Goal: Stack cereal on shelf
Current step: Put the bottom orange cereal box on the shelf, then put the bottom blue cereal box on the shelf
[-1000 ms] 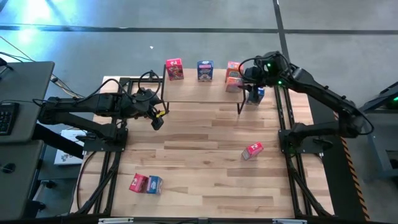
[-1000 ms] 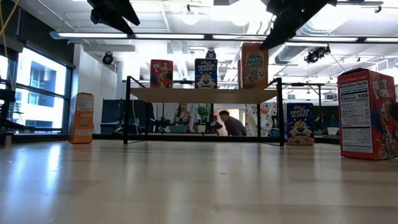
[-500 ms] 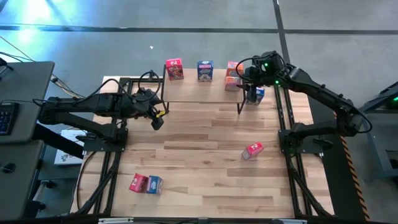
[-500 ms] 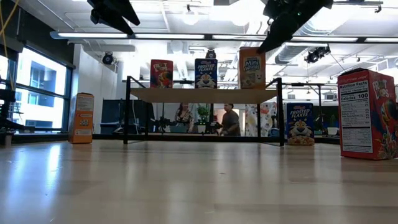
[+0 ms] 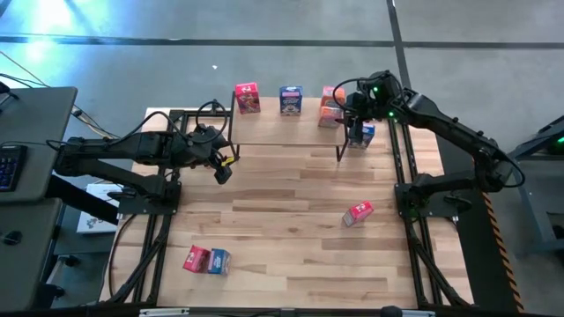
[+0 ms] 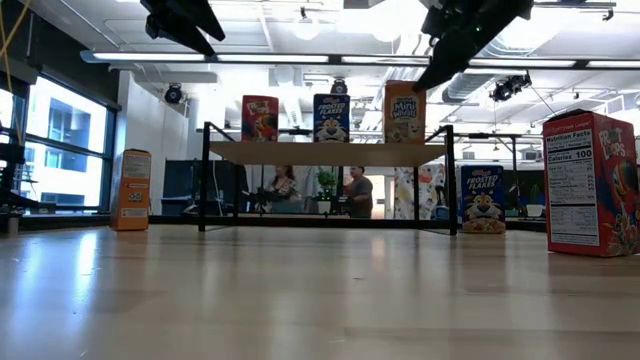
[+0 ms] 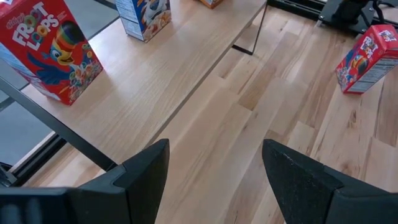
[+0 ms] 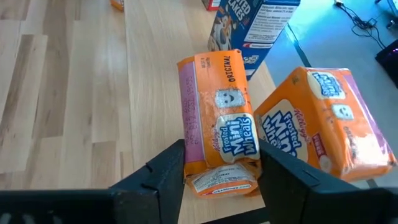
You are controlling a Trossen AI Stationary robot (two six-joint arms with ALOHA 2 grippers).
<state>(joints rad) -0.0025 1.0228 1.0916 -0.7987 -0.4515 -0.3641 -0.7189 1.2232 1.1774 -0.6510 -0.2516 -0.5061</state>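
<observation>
Orange Mini-Wheats cereal (image 8: pixel 219 127) sits upright on the shelf (image 5: pixel 282 128) between the fingers of our right claw (image 8: pixel 221 171), which we judge is easing its grasp to leave it, while our left claw (image 7: pixel 214 168) waits unclenched over the bench (image 5: pixel 282 229).

Bright ceiling strip lights (image 6: pixel 300 57) glare in the low view; the near counter (image 6: pixel 300 310) looks blurred, perhaps out of focus.

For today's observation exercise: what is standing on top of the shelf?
On the shelf stand a red Froot Loops box, a blue Frosted Flakes box and an orange Mini-Wheats box. The right end effector straddles the orange box. A second orange box lies tilted beside it, its base hidden.
</observation>
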